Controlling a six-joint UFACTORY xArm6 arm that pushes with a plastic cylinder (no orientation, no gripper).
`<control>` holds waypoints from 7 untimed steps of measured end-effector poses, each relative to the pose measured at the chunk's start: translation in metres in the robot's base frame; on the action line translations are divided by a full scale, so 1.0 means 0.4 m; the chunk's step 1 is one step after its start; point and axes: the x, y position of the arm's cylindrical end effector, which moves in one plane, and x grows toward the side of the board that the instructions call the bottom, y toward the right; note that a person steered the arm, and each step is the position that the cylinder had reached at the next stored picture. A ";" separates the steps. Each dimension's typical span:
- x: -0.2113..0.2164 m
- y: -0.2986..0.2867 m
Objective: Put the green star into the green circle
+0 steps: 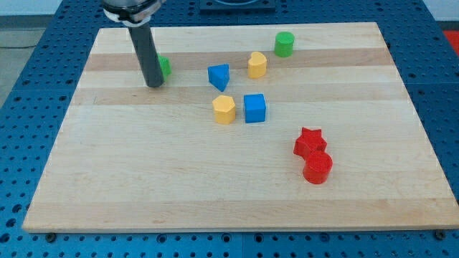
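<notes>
My tip (153,84) rests on the board at the view's upper left. A green block (165,67) shows just behind and right of the rod, mostly hidden by it; its shape cannot be made out. The tip stands right against its left front side. A green round block (285,44) stands near the view's top edge, right of centre, far to the right of the tip.
A blue triangular block (219,76), a yellow block (257,64), a second yellow block (224,109) and a blue cube (254,108) cluster mid-board. A red star (310,142) touches a red round block (318,168) at lower right.
</notes>
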 end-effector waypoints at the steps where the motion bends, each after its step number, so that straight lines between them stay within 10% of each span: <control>1: -0.032 -0.031; 7: -0.238 -0.005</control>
